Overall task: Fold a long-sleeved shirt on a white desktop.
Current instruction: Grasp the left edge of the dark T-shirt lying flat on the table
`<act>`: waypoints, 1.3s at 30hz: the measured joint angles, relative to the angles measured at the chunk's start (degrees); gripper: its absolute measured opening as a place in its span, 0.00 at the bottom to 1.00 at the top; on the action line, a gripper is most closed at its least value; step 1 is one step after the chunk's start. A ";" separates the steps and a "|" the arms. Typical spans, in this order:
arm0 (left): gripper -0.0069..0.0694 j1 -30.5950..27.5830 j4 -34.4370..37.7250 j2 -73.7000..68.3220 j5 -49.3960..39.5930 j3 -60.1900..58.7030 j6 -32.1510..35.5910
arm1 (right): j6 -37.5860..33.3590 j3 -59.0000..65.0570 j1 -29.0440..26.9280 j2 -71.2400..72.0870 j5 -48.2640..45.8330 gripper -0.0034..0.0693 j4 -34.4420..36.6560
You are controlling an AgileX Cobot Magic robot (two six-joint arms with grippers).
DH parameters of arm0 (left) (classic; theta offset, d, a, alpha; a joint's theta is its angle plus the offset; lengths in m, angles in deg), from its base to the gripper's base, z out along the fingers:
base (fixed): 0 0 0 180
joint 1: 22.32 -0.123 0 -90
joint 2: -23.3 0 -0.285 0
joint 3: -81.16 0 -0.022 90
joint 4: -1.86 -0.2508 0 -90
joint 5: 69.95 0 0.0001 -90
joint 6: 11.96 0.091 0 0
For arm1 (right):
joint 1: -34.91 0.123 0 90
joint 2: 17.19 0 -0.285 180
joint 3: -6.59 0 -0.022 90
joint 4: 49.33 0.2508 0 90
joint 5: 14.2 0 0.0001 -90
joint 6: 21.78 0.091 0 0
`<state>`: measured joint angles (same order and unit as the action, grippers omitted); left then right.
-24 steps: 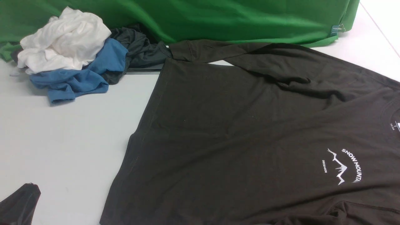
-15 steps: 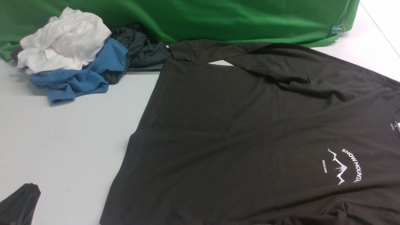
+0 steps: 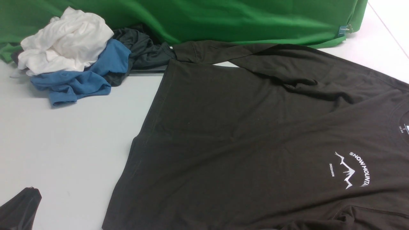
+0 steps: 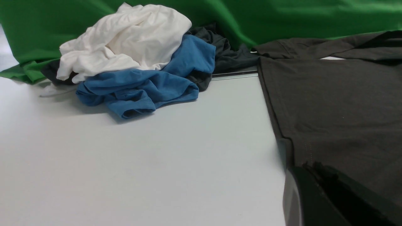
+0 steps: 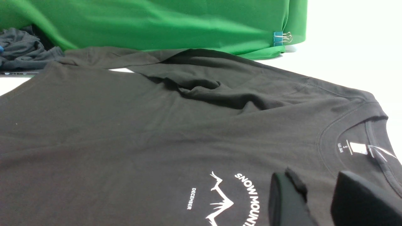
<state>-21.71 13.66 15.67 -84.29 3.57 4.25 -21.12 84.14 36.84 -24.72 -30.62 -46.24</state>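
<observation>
In the front view, the long-sleeved shirt (image 3: 243, 137) lies spread chest up on the white desktop (image 3: 64, 143). It covers the middle and right side, with its hem toward the left and its collar toward the right. One sleeve (image 3: 223, 51) is folded back along the desktop's far edge. The white mountain logo (image 3: 353, 169) sits on the chest near the collar, and a small neck label (image 3: 405, 127) shows inside the neckline.

Toward the far left of the desktop is a heap of clothes. A white garment (image 3: 64, 41) lies on a blue garment (image 3: 80, 80). A dark grey garment (image 3: 142, 48) lies beside them and touches the sleeve's cuff. A thin strip of metal hatch (image 3: 147, 71) shows under the grey one. A green cloth (image 3: 223, 19) runs along the far edge, with a binder clip (image 3: 345, 29) at its right end. A piece of dark fabric (image 3: 19, 209) lies at the near left; I cannot tell whether it belongs to the shirt.

In the left wrist view, the left gripper (image 4: 309, 169) sits low at the shirt's hem edge. Its dark fingers crowd together, and I cannot tell whether they are parted or have hold of cloth.

In the right wrist view, the right gripper (image 5: 315, 177) is over the chest, between the logo and the collar. Its fingers (image 5: 285, 197) stand apart with shirt fabric visible between them, and they grip nothing.
</observation>
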 joint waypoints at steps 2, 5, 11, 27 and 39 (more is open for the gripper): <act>0.12 0.00 -0.11 0.00 0.25 0.00 0.00 | 0.00 0.00 0.00 0.00 0.00 0.38 0.00; 0.12 0.00 3.01 0.00 5.04 0.00 -1.64 | 0.00 0.00 0.00 0.00 0.00 0.38 0.00; 0.12 0.00 23.28 0.00 16.42 0.00 -9.24 | 0.00 0.00 0.00 0.00 0.00 0.38 0.00; 0.12 0.00 25.12 0.04 5.77 9.37 -3.51 | 3.27 0.00 0.00 0.00 5.28 0.38 2.03; 0.12 3.77 27.19 -19.68 -33.46 27.96 14.61 | 29.96 0.00 0.00 0.00 25.35 0.38 6.47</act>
<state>-17.94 40.85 -4.01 -117.74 31.53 18.86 8.83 84.14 36.84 -24.72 -5.27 -39.77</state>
